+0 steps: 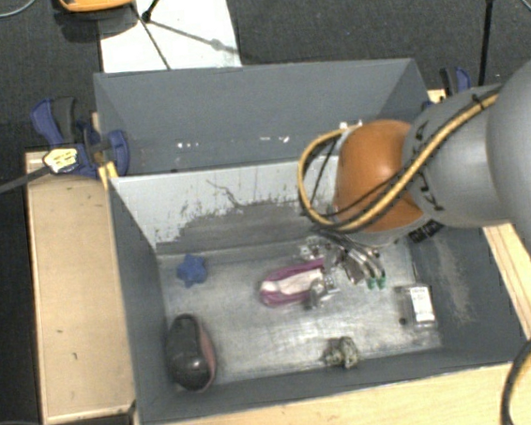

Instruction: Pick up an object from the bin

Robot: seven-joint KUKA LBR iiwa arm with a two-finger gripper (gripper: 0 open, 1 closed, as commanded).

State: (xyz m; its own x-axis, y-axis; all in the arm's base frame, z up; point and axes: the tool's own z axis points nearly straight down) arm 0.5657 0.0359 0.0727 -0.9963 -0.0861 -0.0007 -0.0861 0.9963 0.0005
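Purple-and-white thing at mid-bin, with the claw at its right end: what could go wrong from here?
The claw sits at the right end of the purple-and-white thing, not its middle, so a lift might tip or drop it. A push could instead slide it left across the floor.

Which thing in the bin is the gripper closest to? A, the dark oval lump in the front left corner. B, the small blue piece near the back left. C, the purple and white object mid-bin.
C: the gripper is right at the right end of the purple and white object, mid-bin.
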